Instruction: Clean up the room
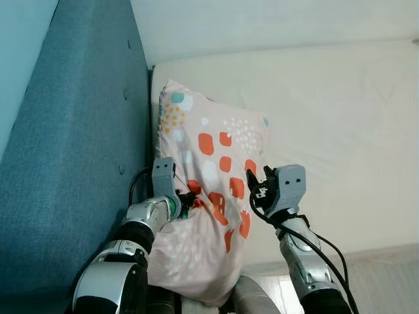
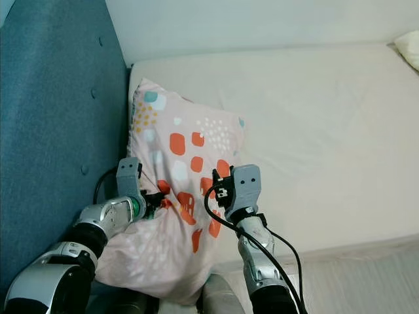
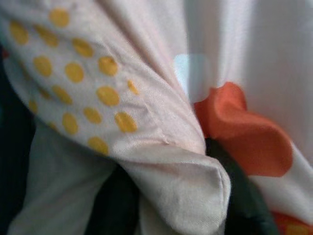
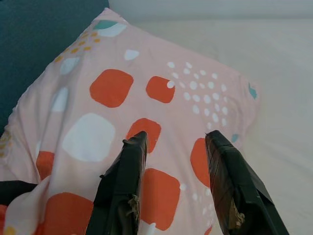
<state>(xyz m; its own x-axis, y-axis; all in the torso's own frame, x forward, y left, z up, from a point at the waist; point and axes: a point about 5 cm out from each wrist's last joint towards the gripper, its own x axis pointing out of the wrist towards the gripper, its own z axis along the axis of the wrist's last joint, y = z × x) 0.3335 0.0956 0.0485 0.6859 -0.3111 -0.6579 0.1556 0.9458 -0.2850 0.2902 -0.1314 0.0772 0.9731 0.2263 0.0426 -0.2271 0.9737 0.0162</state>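
A blue upholstered headboard [image 1: 72, 150] with tufted buttons fills the left side of the head views, running from the top edge down to the lower left corner. Beside it, a bed [image 1: 327, 131] with a cream sheet spreads across the centre and right of the frame, and a pale wall band lies along the top.

The pillow [image 1: 209, 176], pink with orange, white, teal and yellow patches, lies at the left edge of the bed, its upper corner just beside the headboard and its lower end hanging over the bed's near edge at the bottom centre of the frame.

At lower left, the left end effector [image 1: 185, 198] is closed on the pillow's left edge; its wrist view has bunched pink fabric with yellow dots pinched between dark fingers [image 3: 247, 196]. At lower centre, the right end effector [image 4: 176, 183] sits at the pillow's right side with its two black fingers held apart over the orange patches, nothing between them; whether the tips touch the fabric cannot be told.

To the right of the pillow the sheet stretches bare to the frame's right edge. In the right eye view a corner of another pale cushion [image 2: 409, 47] shows at the upper right. The bed's front edge runs along the lower right.
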